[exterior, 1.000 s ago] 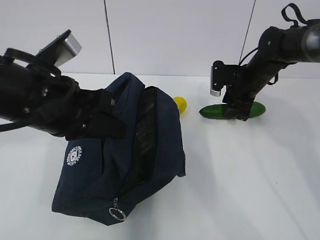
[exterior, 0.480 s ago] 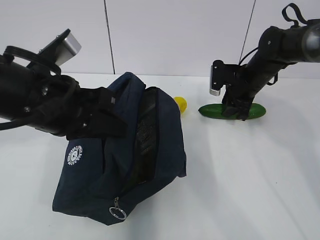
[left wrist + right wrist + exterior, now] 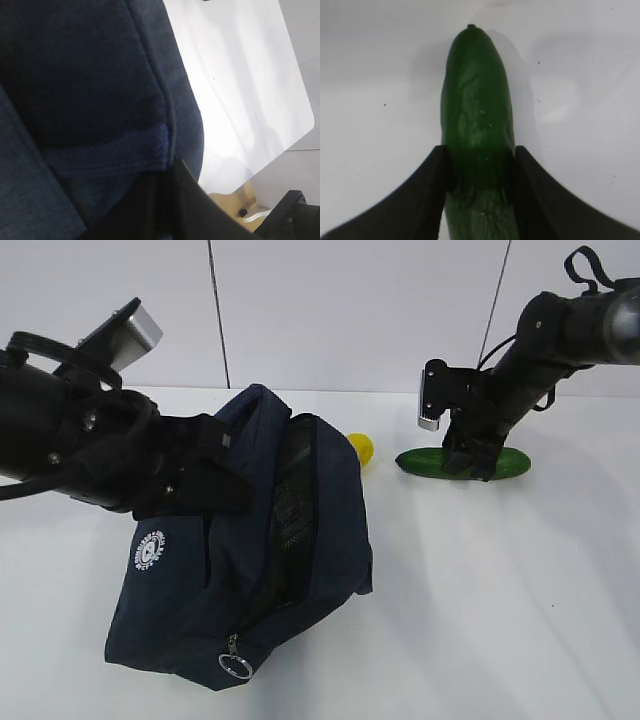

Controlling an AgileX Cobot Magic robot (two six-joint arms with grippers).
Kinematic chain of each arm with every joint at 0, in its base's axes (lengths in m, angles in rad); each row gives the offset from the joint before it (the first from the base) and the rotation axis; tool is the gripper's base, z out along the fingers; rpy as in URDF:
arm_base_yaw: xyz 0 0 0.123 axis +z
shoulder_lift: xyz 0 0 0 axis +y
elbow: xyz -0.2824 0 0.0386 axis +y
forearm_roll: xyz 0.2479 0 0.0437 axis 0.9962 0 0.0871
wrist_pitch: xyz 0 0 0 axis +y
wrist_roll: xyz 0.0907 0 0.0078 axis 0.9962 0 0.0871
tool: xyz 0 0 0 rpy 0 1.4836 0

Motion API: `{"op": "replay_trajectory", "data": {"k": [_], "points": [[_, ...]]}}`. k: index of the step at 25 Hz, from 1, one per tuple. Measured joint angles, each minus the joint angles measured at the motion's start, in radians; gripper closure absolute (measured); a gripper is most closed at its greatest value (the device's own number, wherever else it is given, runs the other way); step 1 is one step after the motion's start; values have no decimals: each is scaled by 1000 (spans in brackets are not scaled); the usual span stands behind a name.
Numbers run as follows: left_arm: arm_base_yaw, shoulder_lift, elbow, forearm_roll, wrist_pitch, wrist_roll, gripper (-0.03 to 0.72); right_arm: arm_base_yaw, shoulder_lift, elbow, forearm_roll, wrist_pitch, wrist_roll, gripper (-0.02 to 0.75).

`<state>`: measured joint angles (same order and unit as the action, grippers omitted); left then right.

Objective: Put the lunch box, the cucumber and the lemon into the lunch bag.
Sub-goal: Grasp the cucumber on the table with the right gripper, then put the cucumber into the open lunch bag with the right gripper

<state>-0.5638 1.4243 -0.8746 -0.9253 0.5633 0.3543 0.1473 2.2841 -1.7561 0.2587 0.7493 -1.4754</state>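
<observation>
White table (image 3: 520, 600) carries everything. Navy lunch bag (image 3: 300, 540) stands front-left w/ mouth gaping, round white logo (image 3: 148, 550) on its side, metal ring pull (image 3: 235, 668) at bottom front edge. Left gripper (image 3: 205, 480) is pressed into bag fabric at upper left, jaws closed tight; wrist view shows navy cloth and some white table, so can't tell exactly what part it pinches. Right gripper (image 3: 480, 165) is down over the cucumber (image 3: 462, 462) at back right, both fingers touching its sides, cucumber lying on the table. Lemon (image 3: 361, 448) sits just behind bag, partly hidden.
</observation>
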Motion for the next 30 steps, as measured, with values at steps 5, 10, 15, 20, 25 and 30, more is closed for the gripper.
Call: {"op": "replay_trajectory", "data": {"k": [5, 10, 15, 20, 25, 30], "points": [[0, 0, 0, 0, 0, 0, 678, 0, 0, -2, 2, 16, 2, 433], [0, 0, 0, -2, 0, 0, 678, 0, 0, -2, 2, 31, 97, 433], [0, 0, 0, -4, -10, 0, 678, 0, -21, -2, 2, 115, 245, 434], [0, 0, 0, -11, -24, 0, 678, 0, -85, -2, 2, 140, 463, 434], [0, 0, 0, -17, -44, 0, 678, 0, -169, -2, 7, 166, 708, 435], [0, 0, 0, -26, -54, 0, 678, 0, -211, -2, 61, 282, 956, 435]]}}
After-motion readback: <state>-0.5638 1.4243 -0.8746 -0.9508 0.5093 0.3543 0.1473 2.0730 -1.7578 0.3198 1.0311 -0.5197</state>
